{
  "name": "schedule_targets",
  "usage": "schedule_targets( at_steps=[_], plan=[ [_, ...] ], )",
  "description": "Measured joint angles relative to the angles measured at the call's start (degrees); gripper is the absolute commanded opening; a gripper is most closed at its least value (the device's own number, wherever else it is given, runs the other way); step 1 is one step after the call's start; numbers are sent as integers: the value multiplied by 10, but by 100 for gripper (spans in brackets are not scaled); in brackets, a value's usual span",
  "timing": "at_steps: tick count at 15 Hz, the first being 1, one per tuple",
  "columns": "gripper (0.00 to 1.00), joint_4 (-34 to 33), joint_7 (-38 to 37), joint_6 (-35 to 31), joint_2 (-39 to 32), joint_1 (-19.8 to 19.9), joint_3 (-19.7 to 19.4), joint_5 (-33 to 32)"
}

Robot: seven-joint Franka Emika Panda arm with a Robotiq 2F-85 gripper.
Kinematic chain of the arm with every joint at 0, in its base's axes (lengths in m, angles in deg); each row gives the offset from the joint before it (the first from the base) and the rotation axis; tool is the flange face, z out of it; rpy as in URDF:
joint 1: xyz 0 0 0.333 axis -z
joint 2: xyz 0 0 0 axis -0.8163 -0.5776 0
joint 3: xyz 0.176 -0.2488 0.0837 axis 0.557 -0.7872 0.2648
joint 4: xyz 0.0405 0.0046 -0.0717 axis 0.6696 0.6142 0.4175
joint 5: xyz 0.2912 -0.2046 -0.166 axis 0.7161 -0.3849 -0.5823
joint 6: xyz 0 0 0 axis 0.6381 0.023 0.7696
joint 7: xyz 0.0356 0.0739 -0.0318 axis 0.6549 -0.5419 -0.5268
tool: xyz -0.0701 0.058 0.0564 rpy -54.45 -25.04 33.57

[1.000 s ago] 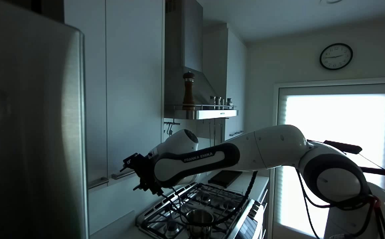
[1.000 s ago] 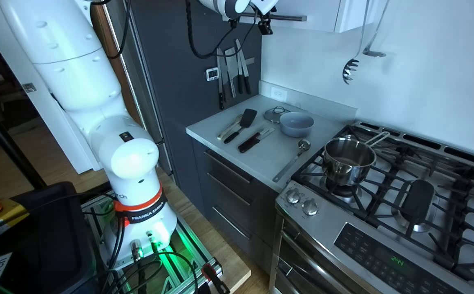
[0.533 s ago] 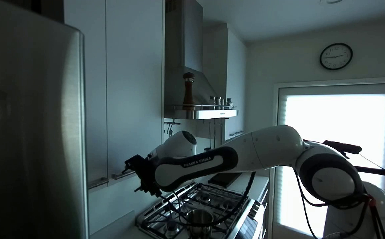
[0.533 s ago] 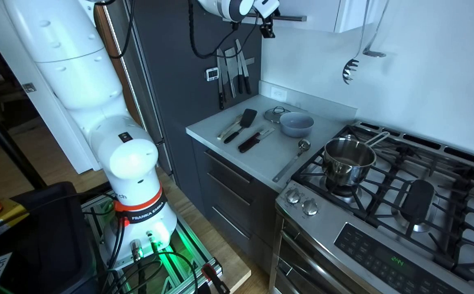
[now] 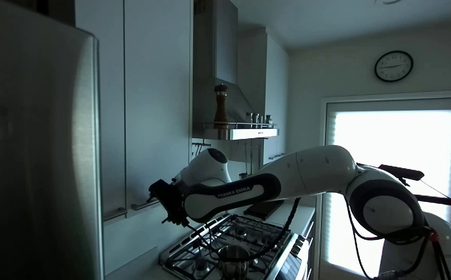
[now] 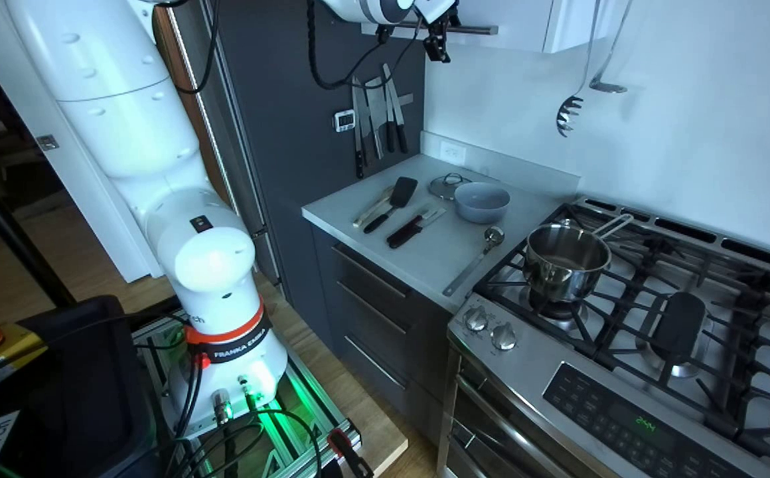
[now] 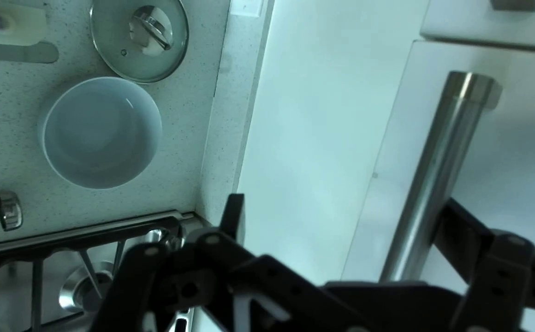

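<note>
The black pincer [image 7: 344, 205], spread wide, seems to straddle the cylindrical steel handle [image 7: 438, 180], nearer one finger [image 7: 463, 240]; closing this off-centre could scrape the flat white cabinet door [image 7: 516, 161].

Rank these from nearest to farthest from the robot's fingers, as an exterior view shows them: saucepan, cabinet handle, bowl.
1. Cabinet handle, up high, right beside the fingers.
2. Bowl, below, on the counter.
3. Saucepan, farther over, on the stove.
</note>
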Motion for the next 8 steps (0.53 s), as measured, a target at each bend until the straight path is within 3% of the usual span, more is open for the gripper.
schedule_targets(
  at_steps=[8],
  plan=[
    [100,-31,42,96,-3,-9,-7,26]
  ],
)
